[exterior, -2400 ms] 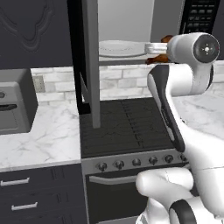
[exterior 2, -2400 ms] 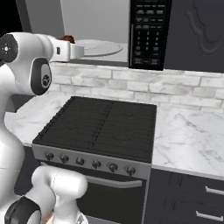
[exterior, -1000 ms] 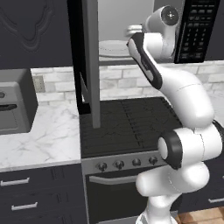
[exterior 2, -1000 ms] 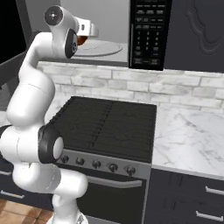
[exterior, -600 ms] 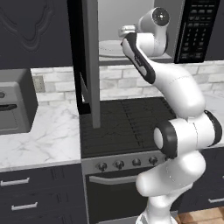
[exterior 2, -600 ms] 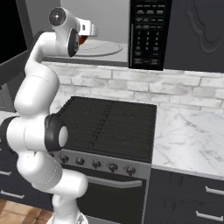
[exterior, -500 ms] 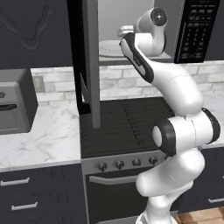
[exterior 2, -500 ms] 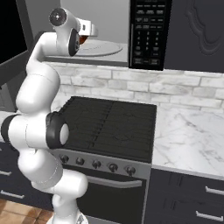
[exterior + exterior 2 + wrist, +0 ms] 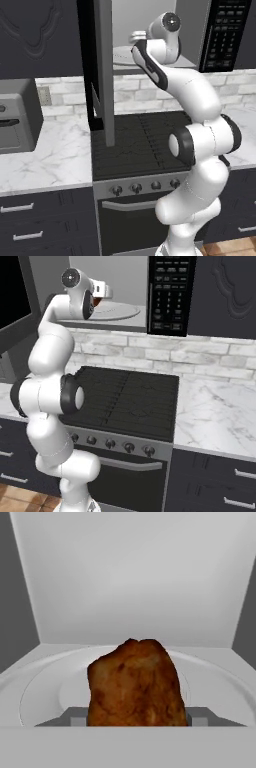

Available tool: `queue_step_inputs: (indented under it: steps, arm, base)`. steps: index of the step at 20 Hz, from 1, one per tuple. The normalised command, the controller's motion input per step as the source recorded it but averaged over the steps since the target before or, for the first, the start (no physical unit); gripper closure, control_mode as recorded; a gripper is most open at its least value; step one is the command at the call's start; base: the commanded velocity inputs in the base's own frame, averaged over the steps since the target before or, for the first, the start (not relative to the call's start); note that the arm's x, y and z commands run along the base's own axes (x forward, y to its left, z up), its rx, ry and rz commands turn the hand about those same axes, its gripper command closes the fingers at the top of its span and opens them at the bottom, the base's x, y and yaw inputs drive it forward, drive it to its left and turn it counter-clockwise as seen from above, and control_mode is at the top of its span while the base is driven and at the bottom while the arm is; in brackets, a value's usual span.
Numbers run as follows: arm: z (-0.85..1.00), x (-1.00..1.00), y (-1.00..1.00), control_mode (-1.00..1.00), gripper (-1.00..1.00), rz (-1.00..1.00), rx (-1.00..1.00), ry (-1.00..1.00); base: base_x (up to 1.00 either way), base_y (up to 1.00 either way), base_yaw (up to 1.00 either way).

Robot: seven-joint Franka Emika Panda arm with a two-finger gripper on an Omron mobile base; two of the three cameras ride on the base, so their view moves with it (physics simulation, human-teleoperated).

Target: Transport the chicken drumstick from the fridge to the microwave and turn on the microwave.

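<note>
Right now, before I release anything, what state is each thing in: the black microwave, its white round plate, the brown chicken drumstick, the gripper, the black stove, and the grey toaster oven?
Black microwave: door swung open, cavity exposed.
White round plate: inside the cavity, bare.
Brown chicken drumstick: held between the jaws above the plate.
Gripper: closed on the drumstick, at the cavity's mouth.
Black stove: nothing on top, oven door shut.
Grey toaster oven: door shut.

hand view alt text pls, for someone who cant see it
A browned drumstick fills the centre, held between the hand's two fingers just above the white round plate inside the microwave, whose pale walls rise behind.
</note>
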Motion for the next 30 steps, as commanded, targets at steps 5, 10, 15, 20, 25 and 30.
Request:
queue_step_inputs:
  steps: [5,10,15,20,25,30]
  arm:
    - [-0.15,0.29,0.07,-1.00,1.00,0.00,0.00,0.01]
    - [-0.19,0.30,0.04,-1.00,1.00,0.01,0.00,0.03]
    - [-0.18,0.37,0.00,-1.00,1.00,0.02,0.00,0.03]
    - [-0.13,0.37,0.00,-1.00,1.00,0.02,0.00,0.02]
    - [-0.04,0.40,0.00,-1.00,1.00,0.03,0.00,0.00]
    - [0.00,0.40,0.00,-1.00,-1.00,0.04,0.00,0.00]
  base:
    - [0.00,0.00,0.00]
    - [0.00,0.00,0.00]
    - [0.00,0.00,0.00]
    - [0.00,0.00,0.00]
    - [0.00,0.00,0.00]
    - [0.00,0.00,0.00]
